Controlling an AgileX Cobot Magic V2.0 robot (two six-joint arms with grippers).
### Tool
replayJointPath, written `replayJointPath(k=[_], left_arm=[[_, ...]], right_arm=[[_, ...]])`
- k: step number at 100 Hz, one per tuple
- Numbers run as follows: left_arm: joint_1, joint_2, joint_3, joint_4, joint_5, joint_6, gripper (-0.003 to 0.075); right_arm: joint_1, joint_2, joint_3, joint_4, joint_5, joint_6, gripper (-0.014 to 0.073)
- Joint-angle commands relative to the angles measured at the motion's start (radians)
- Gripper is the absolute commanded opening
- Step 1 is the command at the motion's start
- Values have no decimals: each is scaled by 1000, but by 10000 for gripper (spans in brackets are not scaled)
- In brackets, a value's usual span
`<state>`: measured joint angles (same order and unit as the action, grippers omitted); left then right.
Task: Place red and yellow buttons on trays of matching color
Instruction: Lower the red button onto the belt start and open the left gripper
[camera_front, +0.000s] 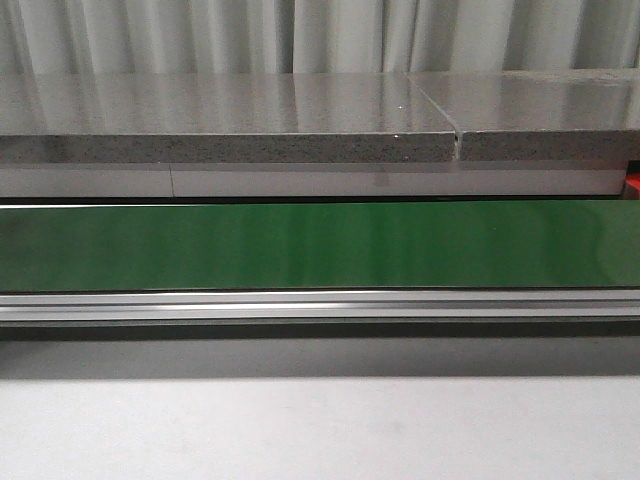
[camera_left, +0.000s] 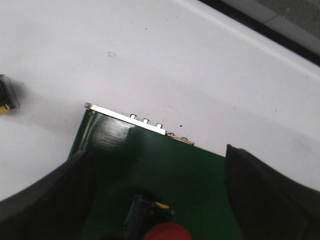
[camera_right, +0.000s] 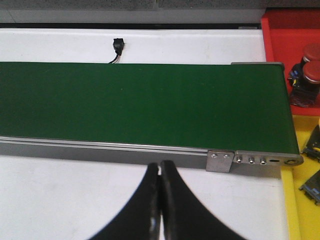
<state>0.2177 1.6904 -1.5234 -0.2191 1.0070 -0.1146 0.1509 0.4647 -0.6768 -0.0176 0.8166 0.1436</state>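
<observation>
Rear wall: pale grey pleated curtain (camera_front: 300, 35). Before it, grey speckled stone-like slabs (camera_front: 230, 125) with a joint seam at right, glossy under soft overhead light. White desk (camera_front: 320, 430) in foreground.

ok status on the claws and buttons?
Left claw open over the belt end, red button between its fingers. Right claw shut, empty, beside the belt. Red buttons already in red tray. Nothing blocking.

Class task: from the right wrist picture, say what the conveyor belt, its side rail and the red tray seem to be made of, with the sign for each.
Conveyor belt: likely rubber or PVC, green, smooth, faint sheen. Side rail: looks like metal, probably aluminium, grey, with a screwed bracket. Red tray: probably plastic, uniform glossy colour, moulded rim.
</observation>
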Motion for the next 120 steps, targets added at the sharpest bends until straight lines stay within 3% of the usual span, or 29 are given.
replayJointPath(k=[1, 26, 53, 120], left_arm=[[45, -39, -35, -16, -15, -39, 512], [167, 19, -35, -14, 33, -54, 512], [221, 102, -38, 59, 86, -63, 513], [221, 302, -100, 72, -139, -74, 512]], right_arm=[[1, 3, -24, -2, -69, -13, -67], [1, 3, -24, -2, -69, -13, -67], [1, 3, -24, -2, -69, -13, -67], [1, 3, -24, -2, -69, -13, -67]])
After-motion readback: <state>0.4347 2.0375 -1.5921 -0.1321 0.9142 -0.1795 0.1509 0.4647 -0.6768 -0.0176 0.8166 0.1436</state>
